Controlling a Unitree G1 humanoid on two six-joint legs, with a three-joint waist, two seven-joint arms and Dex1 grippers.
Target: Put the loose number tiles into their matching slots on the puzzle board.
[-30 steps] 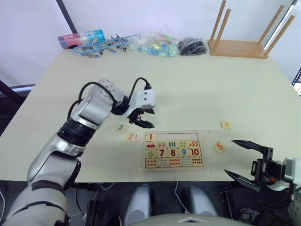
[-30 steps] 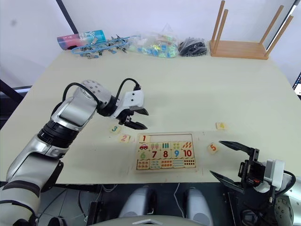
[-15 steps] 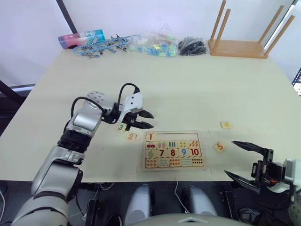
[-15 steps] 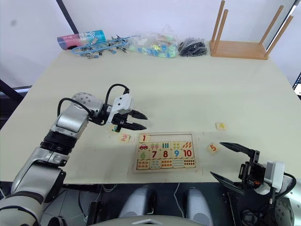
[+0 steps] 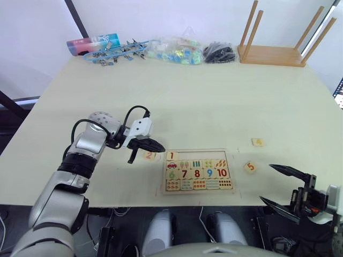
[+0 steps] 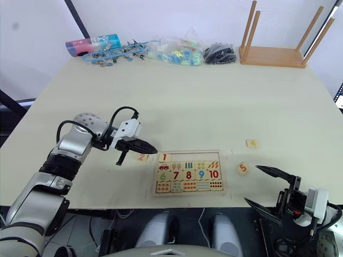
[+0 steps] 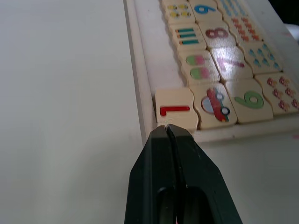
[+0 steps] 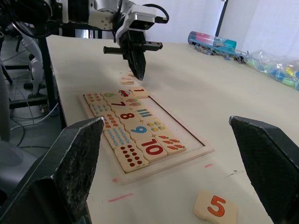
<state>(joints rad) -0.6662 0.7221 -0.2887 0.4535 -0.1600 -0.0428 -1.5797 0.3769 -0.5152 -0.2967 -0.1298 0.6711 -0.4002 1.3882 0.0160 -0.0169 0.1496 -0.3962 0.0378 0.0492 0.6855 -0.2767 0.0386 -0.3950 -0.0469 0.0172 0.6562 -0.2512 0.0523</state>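
Puzzle board (image 5: 197,190): flat, pale wood, rectangular, raised rim, lower centre of the head view. It holds rows of glossy rounded-square picture tiles, coloured numerals 6-10 and dot tiles. Tile 1 (image 7: 174,110), red digit, sits in the corner slot of the top row; the remaining slots (image 5: 199,155) along that edge lie bare.

Loose tiles on the matte cream table (image 5: 214,91): tile 2 (image 5: 148,155) just left of the board, tile 4 (image 5: 258,142) and tile 5 (image 5: 250,167) to the board's right, well apart from it. Tile 3 barely visible, just beyond tile 2.

Left gripper (image 5: 159,148): forearm reaches in from the left, black fingers pinched together to a point, nothing between them, tip just beside tile 1's edge in the left wrist view.

Right gripper (image 5: 286,186): lower right of frame, off the table edge, fingers spread wide, empty
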